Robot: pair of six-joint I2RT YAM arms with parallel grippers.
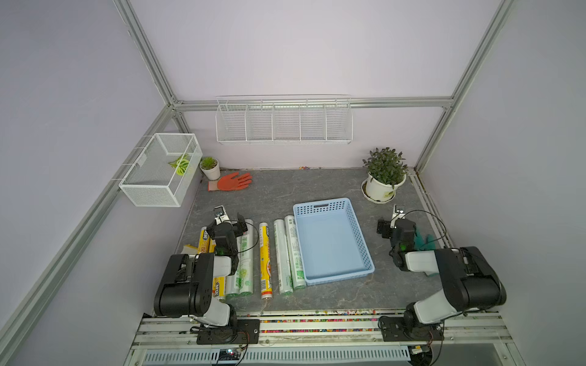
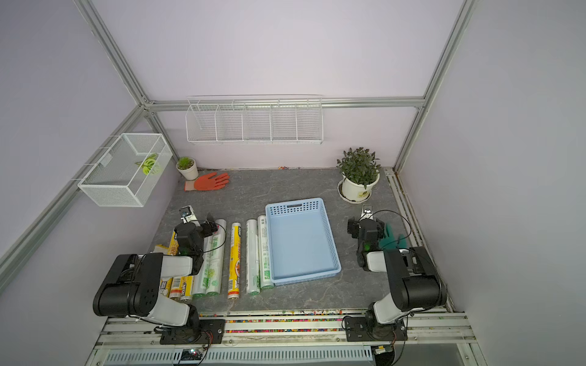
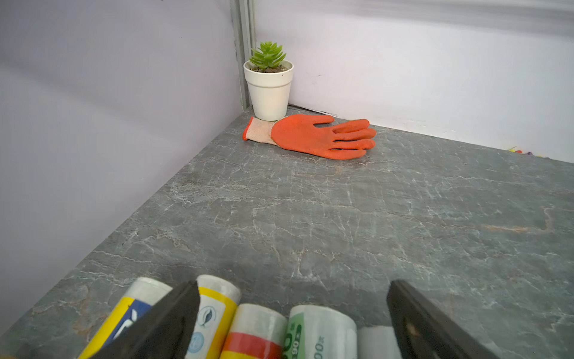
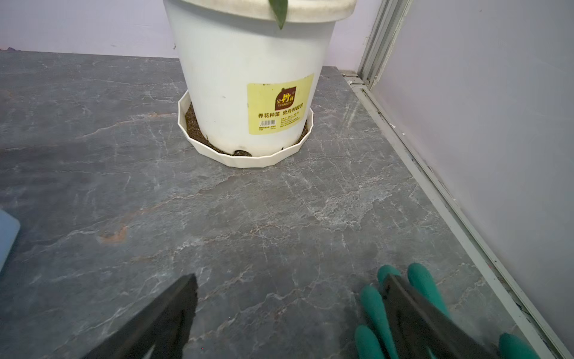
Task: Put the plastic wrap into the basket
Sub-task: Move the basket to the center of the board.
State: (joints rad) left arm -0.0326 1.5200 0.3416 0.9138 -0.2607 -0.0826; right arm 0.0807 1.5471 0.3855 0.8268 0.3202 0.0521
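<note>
Long slim rolls of plastic wrap [image 1: 265,260], yellow-printed and clear-white with green print, are laid side by side on the grey marbled tabletop [image 1: 272,196], all to the left of the shallow light-blue perforated plastic basket [image 1: 357,234] and parallel to its long side. Two clear-white rolls are seen just beside the basket's left wall. The left gripper [image 3: 293,287] is held over the far ends of the leftmost rolls, jaws wide apart, nothing clamped; contact with the rolls cannot be told. The right gripper [image 4: 290,279] is held low over tabletop right of the basket, jaws likewise apart, one finger over a green rubber glove [image 4: 374,310]. An orange rubber glove [image 3: 316,136] is noted by a small white-potted succulent [image 3: 268,87] in the far left corner.
</note>
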